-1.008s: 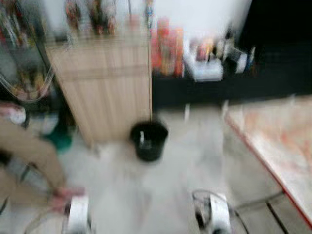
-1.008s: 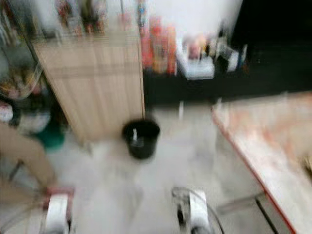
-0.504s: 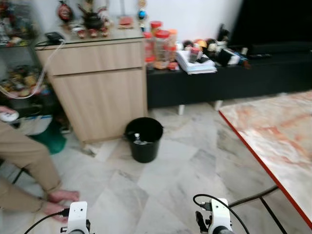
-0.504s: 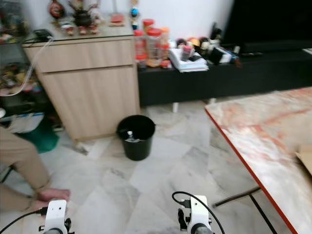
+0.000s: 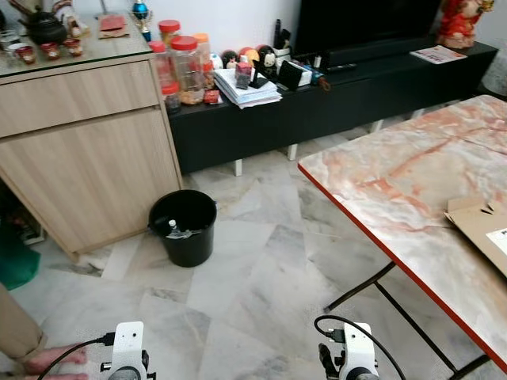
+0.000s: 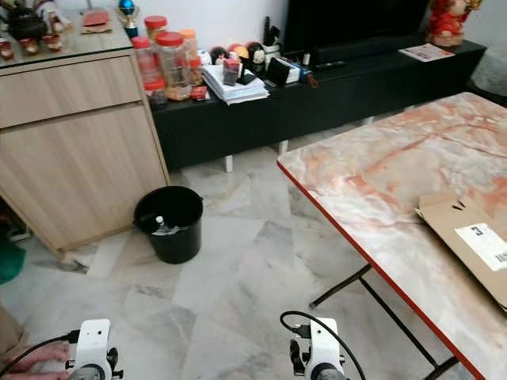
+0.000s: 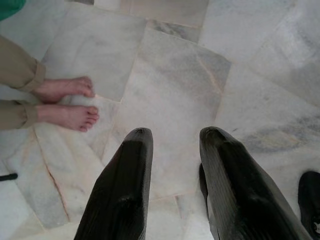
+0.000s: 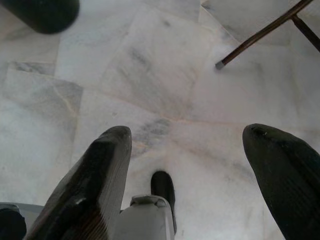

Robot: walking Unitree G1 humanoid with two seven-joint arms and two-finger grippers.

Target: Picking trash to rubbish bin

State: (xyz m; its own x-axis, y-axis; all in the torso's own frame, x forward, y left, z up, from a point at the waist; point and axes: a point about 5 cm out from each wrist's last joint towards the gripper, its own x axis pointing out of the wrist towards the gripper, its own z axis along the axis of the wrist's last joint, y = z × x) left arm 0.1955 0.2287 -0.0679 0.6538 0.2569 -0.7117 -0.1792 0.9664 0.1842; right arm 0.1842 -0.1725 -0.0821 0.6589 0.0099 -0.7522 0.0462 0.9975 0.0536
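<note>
So I'm between pickups: the marble table is on my right with a flattened cardboard piece on it, probably the next trash. To do this well I'd square up to the table edge before reaching and keep clear of its legs. Rubbish bin stands on the floor by the wooden cabinet, with a bottle already inside. Both arms hang low. Right gripper is spread wide and empty; left gripper is parted and empty, near a person's feet.

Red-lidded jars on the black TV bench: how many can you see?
4: a tall red-lidded jar in front, a second behind it, a third beside the wooden cabinet, and a short one low in front of that. Others may be hidden behind them.
</note>
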